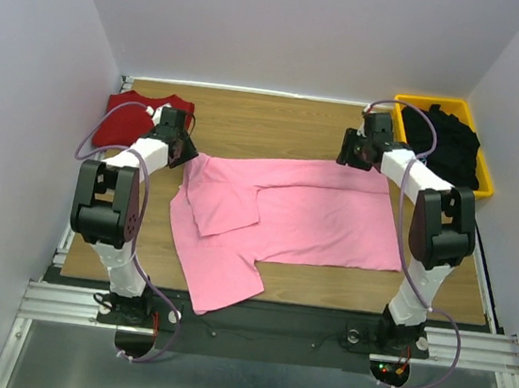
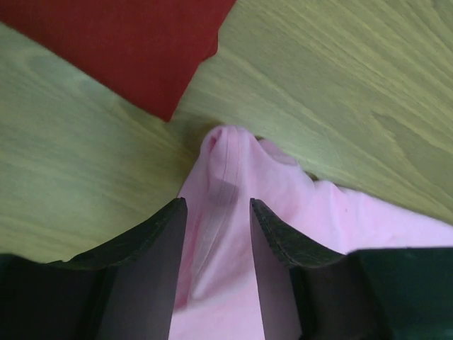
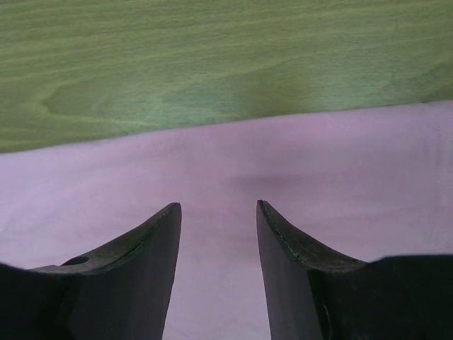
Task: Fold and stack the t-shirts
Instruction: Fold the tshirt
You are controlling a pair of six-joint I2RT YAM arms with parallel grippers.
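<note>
The light pink t-shirt (image 1: 314,215) lies spread across the middle of the table, with its left part folded over itself. My left gripper (image 1: 185,150) is at the shirt's far left corner. In the left wrist view the left gripper (image 2: 216,207) is open, and a raised ridge of pink t-shirt (image 2: 233,170) runs between the fingers, unpinched. My right gripper (image 1: 350,154) is at the shirt's far edge on the right. It (image 3: 218,207) stands open over flat pink t-shirt (image 3: 212,163). The dark red t-shirt (image 1: 141,113) (image 2: 127,42) lies folded at the back left. The black t-shirt (image 1: 451,142) is bunched in a bin.
A yellow bin (image 1: 413,104) at the back right corner holds the black shirt. Bare wooden table (image 1: 268,124) shows behind the pink shirt, between the two grippers. White walls close in the back and sides.
</note>
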